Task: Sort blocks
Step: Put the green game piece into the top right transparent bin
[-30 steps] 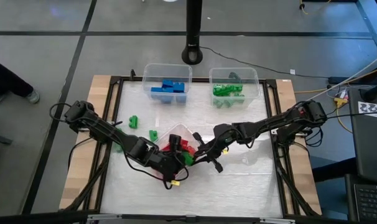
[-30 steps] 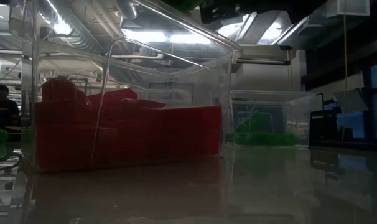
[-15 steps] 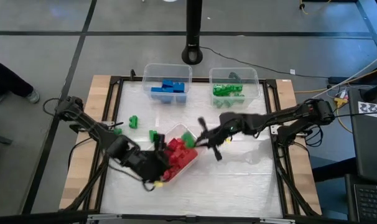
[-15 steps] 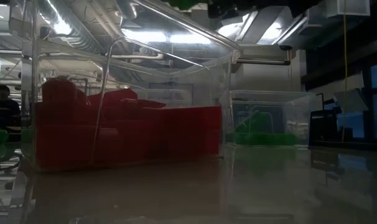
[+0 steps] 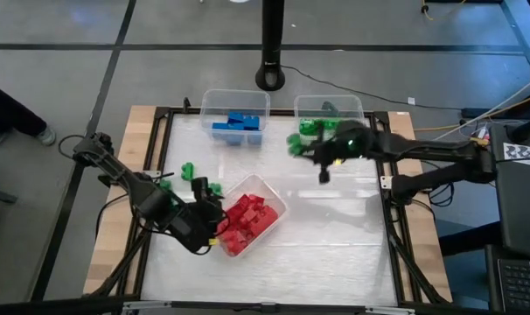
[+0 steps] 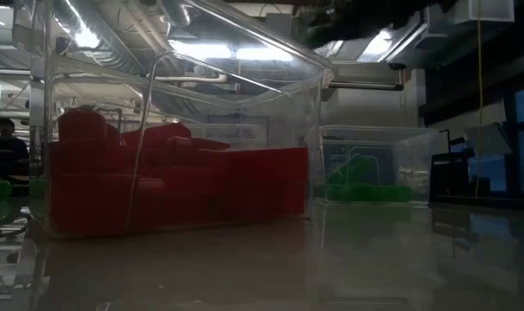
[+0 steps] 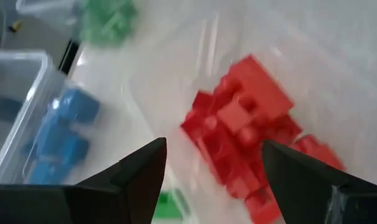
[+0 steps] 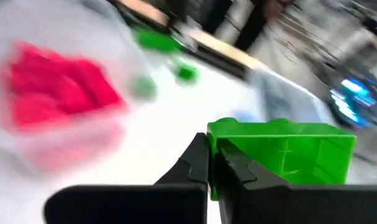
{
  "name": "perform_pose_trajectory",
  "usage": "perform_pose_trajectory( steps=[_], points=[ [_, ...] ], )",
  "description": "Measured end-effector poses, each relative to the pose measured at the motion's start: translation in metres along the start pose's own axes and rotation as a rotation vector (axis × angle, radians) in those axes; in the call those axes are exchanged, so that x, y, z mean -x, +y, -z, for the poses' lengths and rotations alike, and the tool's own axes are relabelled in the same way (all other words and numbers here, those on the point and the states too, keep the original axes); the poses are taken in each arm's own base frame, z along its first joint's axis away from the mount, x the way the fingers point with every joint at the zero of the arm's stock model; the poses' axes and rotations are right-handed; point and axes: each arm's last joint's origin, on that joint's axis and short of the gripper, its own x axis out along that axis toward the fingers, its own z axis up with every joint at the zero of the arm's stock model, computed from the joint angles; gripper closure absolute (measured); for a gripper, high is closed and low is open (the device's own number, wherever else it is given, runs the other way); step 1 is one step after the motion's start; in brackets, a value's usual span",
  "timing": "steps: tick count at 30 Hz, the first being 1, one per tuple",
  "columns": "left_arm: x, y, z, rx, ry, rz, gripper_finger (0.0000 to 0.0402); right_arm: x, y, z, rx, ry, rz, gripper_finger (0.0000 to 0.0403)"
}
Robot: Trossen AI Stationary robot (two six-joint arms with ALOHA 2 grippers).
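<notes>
arms: two, dark, slim and jointed
cables: black loops along the left arm (image 5: 125, 179) and right arm (image 5: 431, 157)
fingers: flat, black, tapering, left fingers (image 7: 139, 174); right fingers (image 8: 198, 163)

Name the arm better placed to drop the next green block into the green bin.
Right. The right gripper already clamps a green block beside the green bin. The left gripper is open near the red bin.

Two bins (image 5: 233, 115) sit side by side behind a third bin (image 5: 249, 214) mid-table.
</notes>
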Motion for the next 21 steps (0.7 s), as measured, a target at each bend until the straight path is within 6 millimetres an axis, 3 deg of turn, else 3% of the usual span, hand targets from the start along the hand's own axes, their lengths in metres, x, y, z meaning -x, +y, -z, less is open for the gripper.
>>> perform_pose_trajectory(
  steps=[4,9,15,21],
  points=[
    [-0.003,0.002,0.013,0.029,0.058,-0.039,0.0150,0.026,-0.025,0.021,0.021,0.201,0.186,0.0394],
    [-0.012,0.007,0.026,0.093,0.119,-0.123,0.0150,0.043,-0.058,0.058,0.007,0.496,0.383,0.0394],
    [-0.026,0.019,0.044,0.236,0.198,-0.246,0.0150,0.046,-0.090,0.098,-0.100,0.629,0.418,0.0394],
    [-0.041,0.028,0.059,0.414,0.255,-0.339,0.0150,0.035,-0.102,0.125,-0.174,0.673,0.347,0.0374]
  ],
)
